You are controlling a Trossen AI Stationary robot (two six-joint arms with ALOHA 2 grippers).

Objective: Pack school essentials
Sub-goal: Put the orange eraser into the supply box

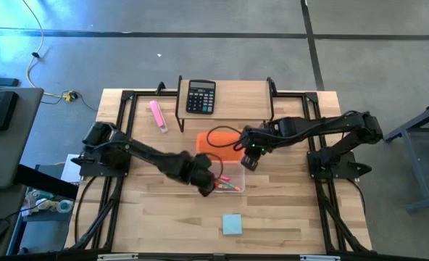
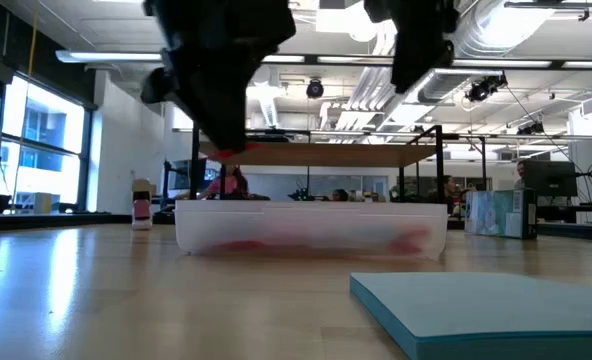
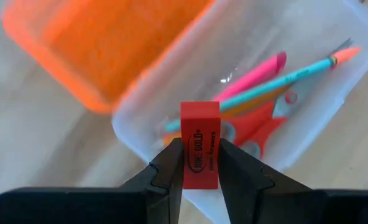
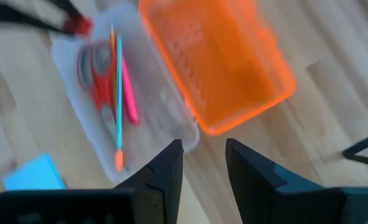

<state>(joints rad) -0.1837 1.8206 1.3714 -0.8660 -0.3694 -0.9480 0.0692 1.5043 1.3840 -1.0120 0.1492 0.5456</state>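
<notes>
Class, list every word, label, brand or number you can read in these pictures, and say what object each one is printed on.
"JUNE GOLD": on the red eraser held by the left gripper over the clear box.
A second, smaller line beside it on the eraser: too blurred to read.
Calculator keys and display: too small to read.
Sticky-note pad: no print visible.

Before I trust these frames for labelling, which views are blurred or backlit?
Left wrist view: red rectangular eraser sharp in the left gripper, clear plastic box soft. Right wrist view: orange plastic lid smeared. Low view: arms backlit silhouettes, light-blue sticky-note pad out of focus.
</notes>
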